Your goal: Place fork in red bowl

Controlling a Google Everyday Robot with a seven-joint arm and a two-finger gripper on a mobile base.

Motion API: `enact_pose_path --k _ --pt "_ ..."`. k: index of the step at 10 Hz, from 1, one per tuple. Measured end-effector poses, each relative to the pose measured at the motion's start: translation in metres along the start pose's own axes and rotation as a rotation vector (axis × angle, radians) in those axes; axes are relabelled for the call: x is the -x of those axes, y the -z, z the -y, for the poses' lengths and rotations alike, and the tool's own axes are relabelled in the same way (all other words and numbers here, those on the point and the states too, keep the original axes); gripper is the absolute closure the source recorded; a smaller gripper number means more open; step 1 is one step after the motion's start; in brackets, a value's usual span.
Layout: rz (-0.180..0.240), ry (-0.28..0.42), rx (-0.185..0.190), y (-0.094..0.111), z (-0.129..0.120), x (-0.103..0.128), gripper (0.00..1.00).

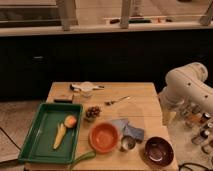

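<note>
The fork (pixel 116 100) is slim, shiny and silver. It lies on the wooden table (pixel 142 97) right of centre, tilted up to the right. The red bowl (pixel 104 137) stands empty near the front edge, below and slightly left of the fork. My white arm (pixel 186 84) is folded at the table's right side. My gripper (pixel 167 118) hangs at the arm's lower end, beside the right table edge, well right of the fork and above the dark bowl. It holds nothing that I can see.
A green tray (pixel 37 135) at the left holds an orange (pixel 70 121) and a banana (pixel 60 136). Also here: a small bowl of dark bits (pixel 92 112), grey cloth (pixel 131 130), metal cup (pixel 128 143), dark bowl (pixel 159 150), white cup with black-handled utensil (pixel 86 87), green vegetable (pixel 82 158).
</note>
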Motion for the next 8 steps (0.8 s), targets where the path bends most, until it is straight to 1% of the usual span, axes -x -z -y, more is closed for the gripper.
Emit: enact_pose_path --k 3,4,6,7,8 --pt "0.000 0.000 0.000 0.000 0.000 0.000 0.20" --pt "0.004 -0.005 0.002 -0.003 0.002 0.001 0.20" --pt "0.024 -0.004 0.007 -0.019 0.019 0.020 0.20" --pt "0.027 -0.005 0.006 -0.022 0.024 0.022 0.20" --pt "0.028 -0.010 0.012 -0.023 0.023 0.021 0.20"
